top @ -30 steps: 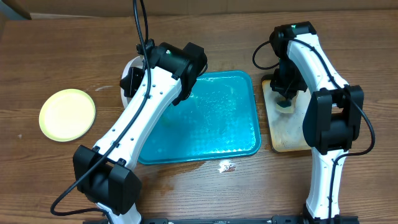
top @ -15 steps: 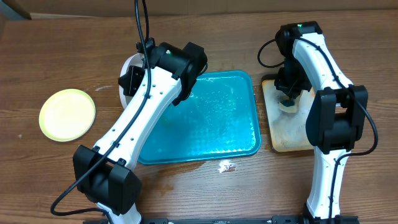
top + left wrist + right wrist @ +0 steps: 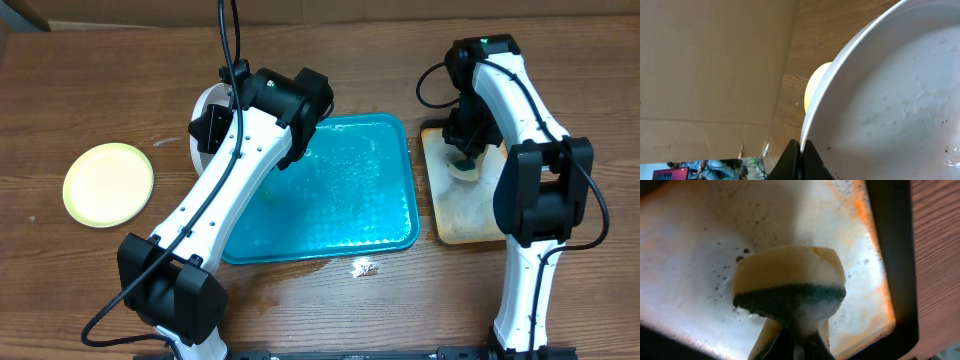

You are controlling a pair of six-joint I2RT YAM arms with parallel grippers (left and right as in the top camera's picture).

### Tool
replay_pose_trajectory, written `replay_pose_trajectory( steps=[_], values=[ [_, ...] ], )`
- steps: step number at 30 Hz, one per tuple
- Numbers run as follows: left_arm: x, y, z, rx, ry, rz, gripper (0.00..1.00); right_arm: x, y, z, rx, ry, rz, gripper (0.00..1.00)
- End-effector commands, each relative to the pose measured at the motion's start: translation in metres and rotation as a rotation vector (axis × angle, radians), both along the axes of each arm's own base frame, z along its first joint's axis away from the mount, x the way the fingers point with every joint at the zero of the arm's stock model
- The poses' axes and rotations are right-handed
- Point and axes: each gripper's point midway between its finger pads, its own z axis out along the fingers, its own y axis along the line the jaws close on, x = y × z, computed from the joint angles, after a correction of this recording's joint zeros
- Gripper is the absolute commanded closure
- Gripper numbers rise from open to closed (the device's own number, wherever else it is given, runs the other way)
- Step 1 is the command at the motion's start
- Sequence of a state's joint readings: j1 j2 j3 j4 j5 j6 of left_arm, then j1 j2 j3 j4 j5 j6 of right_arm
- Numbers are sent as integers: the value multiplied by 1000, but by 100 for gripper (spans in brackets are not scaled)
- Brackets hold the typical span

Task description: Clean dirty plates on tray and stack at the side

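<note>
Clamping white plate (image 3: pixel 890 100) rim beyond teal tray (image 3: pixel 350 200) corner: left fingers (image 3: pixel 788 164); right fingers (image 3: pixel 817 352) clamped on sponge (image 3: pixel 790 280).

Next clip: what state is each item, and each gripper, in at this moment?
White round plate: held by its rim, wet, a few dark specks.
Left gripper: shut on the white round plate.
Pale yellow-green round plate: lying flat, looks clean.
Teal rectangular plastic tray: wet, no plates on it.
Yellow sponge with green scrub side: sudsy, gripped.
Right gripper: shut on the sponge.
Tan black-rimmed tray: foamy.
</note>
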State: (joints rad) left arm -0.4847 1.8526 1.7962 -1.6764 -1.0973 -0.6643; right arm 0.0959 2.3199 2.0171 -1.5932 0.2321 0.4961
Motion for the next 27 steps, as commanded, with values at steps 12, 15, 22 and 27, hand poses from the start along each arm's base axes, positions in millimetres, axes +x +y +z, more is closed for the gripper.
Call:
replay_pose_trajectory(
  steps=[12,15,22,27],
  values=[
    [25,8,17,76,-64,-30,96,-2,-9,-1,23,4,-43,96],
    [25,8,17,75,-65,-30,96,-1,-9,-1,24,1,-43,96],
    [26,7,17,72,-66,-30,96,-1,-8,-2,33,2,-46,75],
    [26,7,17,72,-66,-30,96,-1,-6,-2,44,3,-48,0]
  ],
)
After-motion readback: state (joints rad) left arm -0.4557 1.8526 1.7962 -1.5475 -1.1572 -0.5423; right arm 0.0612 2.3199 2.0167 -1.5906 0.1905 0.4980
